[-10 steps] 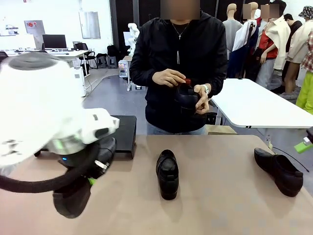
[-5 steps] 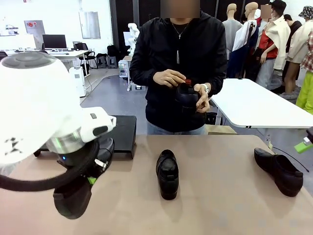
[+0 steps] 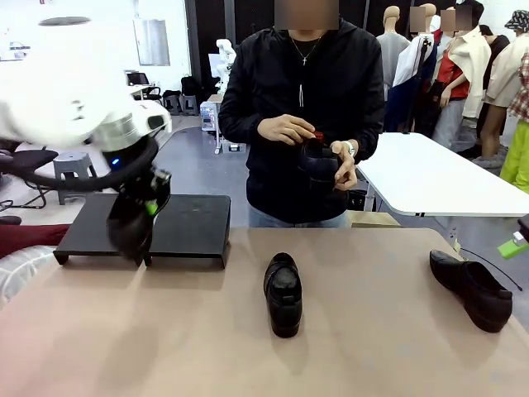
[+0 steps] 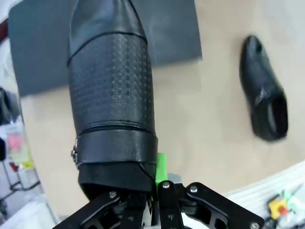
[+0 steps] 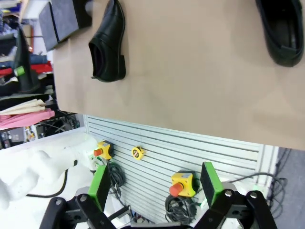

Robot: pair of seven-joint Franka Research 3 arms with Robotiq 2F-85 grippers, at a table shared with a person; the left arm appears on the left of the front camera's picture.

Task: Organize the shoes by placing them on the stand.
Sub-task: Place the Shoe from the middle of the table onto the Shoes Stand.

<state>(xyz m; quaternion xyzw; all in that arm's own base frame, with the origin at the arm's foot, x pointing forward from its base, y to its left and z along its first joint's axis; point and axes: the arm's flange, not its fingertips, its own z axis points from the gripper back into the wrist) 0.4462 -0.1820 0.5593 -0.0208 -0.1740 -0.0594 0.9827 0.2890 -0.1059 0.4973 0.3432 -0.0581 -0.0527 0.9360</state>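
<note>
- Shoe one [image 3: 131, 230] hangs toe-down from the left gripper [image 3: 147, 207], whose jaws are clamped on its heel end; you see it in front of the left half of the stand [image 3: 188, 222], and whether it touches the black top you cannot tell.
- Shoe two [image 3: 283, 294] lies on the table [image 3: 380, 347] at mid-width, heel toward the robot's side, near the stand's right front corner.
- Shoe three [image 3: 471, 289] lies on the table by its right edge, well apart from shoe two.
- Shoe four [image 3: 318, 161] is off the table, held in the person's hands [image 3: 285, 131] at the far side (both hands grip it).
- Right gripper [image 5: 155, 186] holds nothing: note its green-padded jaws spread wide, beyond the table's near edge.
</note>
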